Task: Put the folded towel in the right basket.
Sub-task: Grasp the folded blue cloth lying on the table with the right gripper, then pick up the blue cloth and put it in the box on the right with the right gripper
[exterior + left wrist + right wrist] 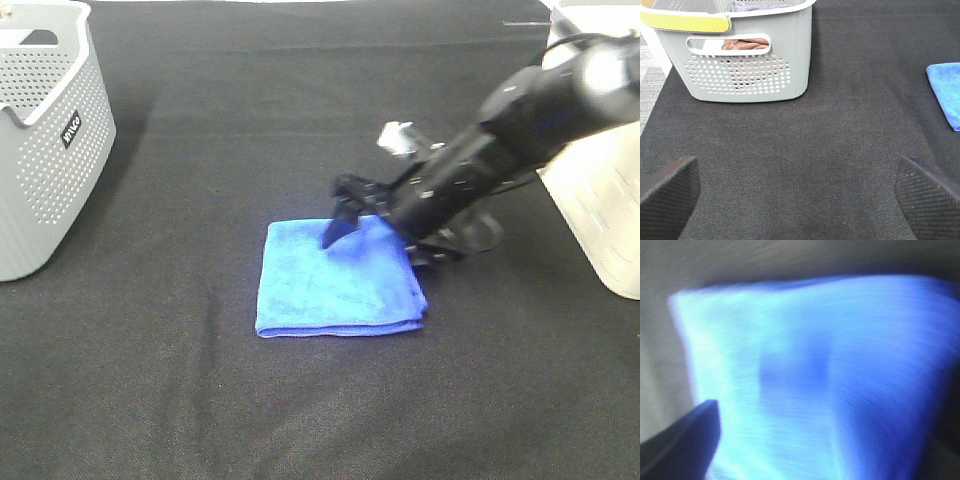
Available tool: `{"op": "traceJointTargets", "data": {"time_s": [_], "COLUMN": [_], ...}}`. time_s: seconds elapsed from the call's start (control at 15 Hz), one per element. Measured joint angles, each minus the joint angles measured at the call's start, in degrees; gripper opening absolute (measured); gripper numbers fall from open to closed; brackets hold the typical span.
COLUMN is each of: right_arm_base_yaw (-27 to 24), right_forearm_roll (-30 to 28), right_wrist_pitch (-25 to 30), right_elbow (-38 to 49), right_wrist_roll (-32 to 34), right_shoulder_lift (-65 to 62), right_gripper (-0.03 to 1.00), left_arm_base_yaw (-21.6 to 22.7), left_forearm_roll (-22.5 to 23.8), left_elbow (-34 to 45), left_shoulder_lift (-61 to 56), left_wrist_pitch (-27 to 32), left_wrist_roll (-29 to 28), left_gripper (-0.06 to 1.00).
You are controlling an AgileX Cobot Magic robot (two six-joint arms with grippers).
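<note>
A black table cover [200,410] spans the scene. A grey perforated basket [45,150] stands at the far left, with brown cloth showing through its handle slot, and the white right basket [600,200] stands at the right edge. The right arm [540,105] reaches in from the far right. The folded blue towel [335,285] lies flat mid-table, well apart from both baskets. The right gripper [385,240] hangs over the towel's far right corner, jaws spread, gripping nothing. The left gripper [800,200] hovers over bare cover, jaws wide and empty.
</note>
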Motion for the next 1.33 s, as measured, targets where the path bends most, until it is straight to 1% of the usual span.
{"op": "traceJointTargets", "data": {"time_s": [0.07,0.13,0.2,0.27,0.33,0.47,0.6,0.67,0.8,0.87,0.93,1.0,1.2,1.27,1.33], "right_arm_base_yaw": [1.15,1.66,1.72,1.72,1.72,1.72,1.49,1.49,-0.63,-2.52,-6.13,-8.42,-15.58,-19.42,-21.77], "right_forearm_roll": [0.06,0.46,0.46,0.46,0.23,-1.49,-2.75,-2.75,-2.75,-2.92,-3.84,-5.10,-10.54,-13.06,-14.73], "right_wrist_pitch": [0.00,0.06,0.11,0.17,0.17,2.06,7.33,7.33,13.01,15.87,20.17,22.52,29.85,32.83,34.26], "right_elbow": [-1.09,-1.83,-2.18,-2.35,-2.69,-4.30,-8.31,-8.31,-14.32,-18.11,-23.78,-27.67,-41.02,-47.21,-50.31], "right_wrist_roll": [-0.34,-0.34,-0.34,-0.40,-0.74,-1.72,-1.78,-1.78,-1.72,-1.55,-0.40,0.57,5.04,7.10,8.25], "right_shoulder_lift": [0.63,1.20,1.78,2.06,2.12,1.49,-0.63,-0.63,-4.87,-6.82,-9.22,-10.49,-12.78,-13.06,-13.12], "right_gripper": [0.74,0.62,0.49,0.29,0.21,0.21,0.21,0.21,0.21,0.21,0.21,0.21,0.21,0.21,0.21], "left_arm_base_yaw": [0.00,0.00,0.00,0.00,0.00,0.00,0.00,0.00,0.00,0.00,0.00,0.00,0.00,0.00,0.00], "left_forearm_roll": [0.00,0.00,0.00,0.00,0.00,0.00,0.00,0.00,0.00,0.00,0.00,0.00,0.00,0.00,0.00], "left_elbow": [0.00,0.00,0.00,0.00,0.00,0.00,0.00,0.00,0.00,0.00,0.00,0.00,0.00,0.00,0.00], "left_shoulder_lift": [0.00,0.00,0.00,0.00,0.00,0.00,0.00,0.00,0.00,0.00,0.00,0.00,0.00,0.00,0.00], "left_wrist_pitch": [0.00,0.00,0.00,0.00,0.00,0.00,0.00,0.00,0.00,0.00,0.00,0.00,0.00,0.00,0.00], "left_wrist_roll": [0.00,0.00,0.00,0.00,0.00,0.00,0.00,0.00,0.00,0.00,0.00,0.00,0.00,0.00,0.00], "left_gripper": [0.99,0.99,0.99,0.99,0.99,0.99,0.99,0.99,0.99,0.99,0.99,0.99,0.99,0.99,0.99]}}
